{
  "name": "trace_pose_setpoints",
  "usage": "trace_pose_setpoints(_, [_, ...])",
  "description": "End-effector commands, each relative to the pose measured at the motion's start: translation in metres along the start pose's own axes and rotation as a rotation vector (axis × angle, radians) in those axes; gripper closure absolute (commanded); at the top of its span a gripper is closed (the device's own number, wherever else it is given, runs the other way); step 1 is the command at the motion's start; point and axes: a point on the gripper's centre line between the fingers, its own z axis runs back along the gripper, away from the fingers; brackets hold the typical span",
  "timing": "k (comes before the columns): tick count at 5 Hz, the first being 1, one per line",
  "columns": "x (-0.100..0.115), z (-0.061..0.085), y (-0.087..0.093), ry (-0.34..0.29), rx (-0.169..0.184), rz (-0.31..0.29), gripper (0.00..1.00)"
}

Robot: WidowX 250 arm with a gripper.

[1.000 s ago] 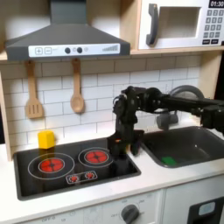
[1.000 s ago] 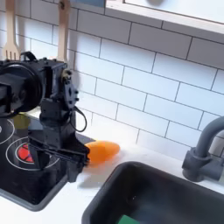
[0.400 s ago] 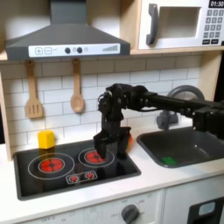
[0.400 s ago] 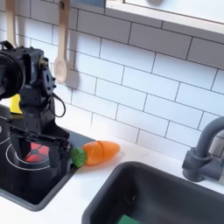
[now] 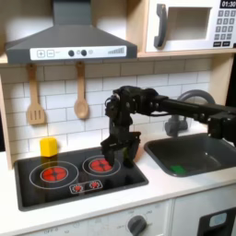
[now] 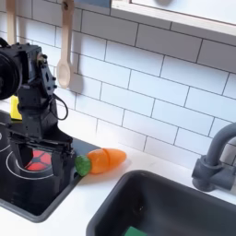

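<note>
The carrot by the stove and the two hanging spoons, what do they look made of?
The carrot looks like smooth moulded plastic: even orange, soft sheen, green stub end. The spatula and the spoon on the tiled wall look like pale unvarnished wood, matte tan, though painted plastic is possible at this blur.

You see a matt black plastic gripper over a glossy black stovetop. The carrot looks like smooth orange plastic. The wall tiles are glossy white; the spoon appears to be wood.
</note>
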Motion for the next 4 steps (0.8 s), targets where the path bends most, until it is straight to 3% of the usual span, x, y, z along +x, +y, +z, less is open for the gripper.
trace_pose_setpoints(1, [-0.0102, 0.0055, 0.0057, 0.007, 0.011, 0.006, 0.00])
trace_pose_setpoints(2, [-0.0119, 0.0080, 0.0141, 0.008, 0.035, 0.033, 0.00])
trace_pose_setpoints(4, [-0.0117, 0.0142, 0.0130, -0.010, 0.031, 0.029, 0.00])
